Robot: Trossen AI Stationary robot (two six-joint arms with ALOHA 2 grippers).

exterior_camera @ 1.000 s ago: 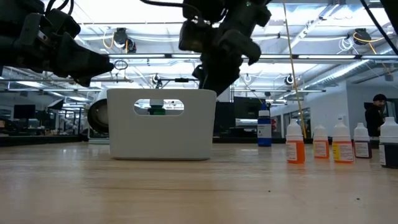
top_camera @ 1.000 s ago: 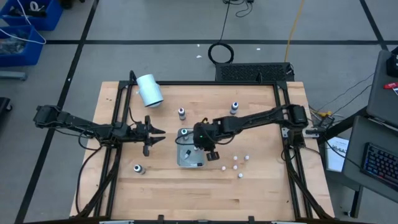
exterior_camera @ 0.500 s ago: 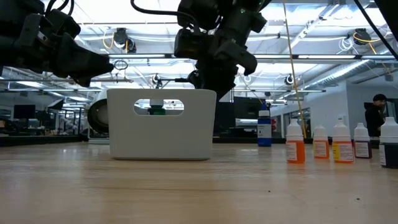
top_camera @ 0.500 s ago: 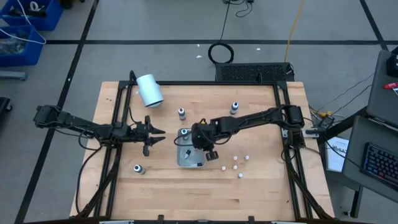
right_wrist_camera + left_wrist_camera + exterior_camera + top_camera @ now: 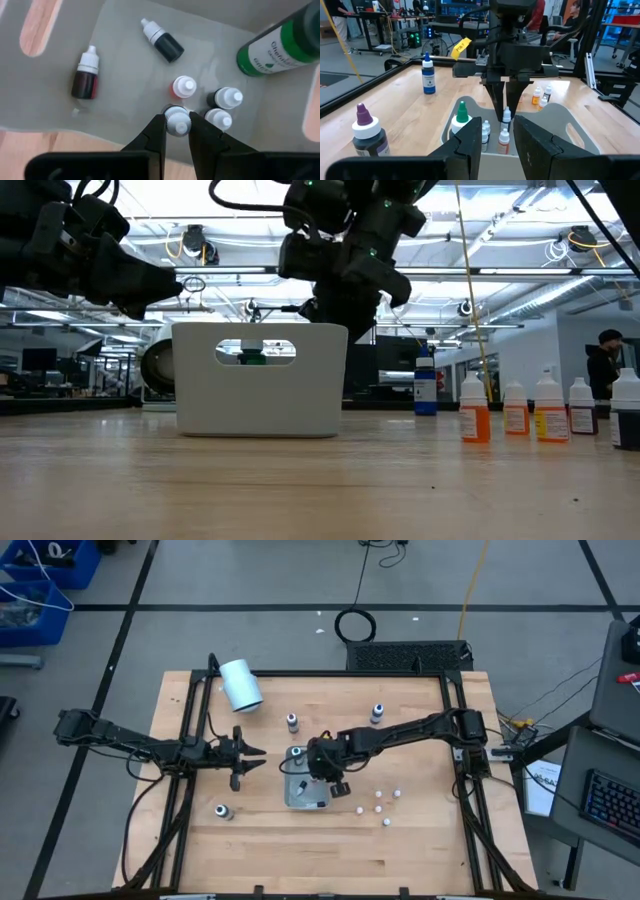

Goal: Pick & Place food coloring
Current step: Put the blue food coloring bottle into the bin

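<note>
My right gripper [image 5: 312, 773] reaches down into the grey-white bin [image 5: 300, 802] at the table's middle, shut on a tiny white-capped food coloring bottle [image 5: 176, 120]. Several more tiny bottles sit in the bin: two lie flat [image 5: 85, 77] [image 5: 162, 42] and three stand upright [image 5: 182, 87]. A larger green-topped bottle [image 5: 277, 42] stands in a corner. More tiny bottles [image 5: 378, 805] stand on the wood to the right of the bin. My left gripper [image 5: 258, 752] hovers left of the bin, level, open, with nothing between its fingers [image 5: 470, 142]. My right gripper pinches the tiny bottle's white cap [image 5: 176, 116] between its two fingertips [image 5: 156, 131]. The fingers come from above, slanting down from the table's right side. The bottle hangs upright below them [image 5: 506, 117] inside the bin; whether its base touches the bin's floor I cannot tell.
A big white cylinder [image 5: 240, 685] lies at the far left. A purple-topped bottle [image 5: 292, 722] and a blue-topped one [image 5: 377, 713] stand beyond the bin, another bottle [image 5: 222, 811] near left. Bare wood lies along the near edge.
</note>
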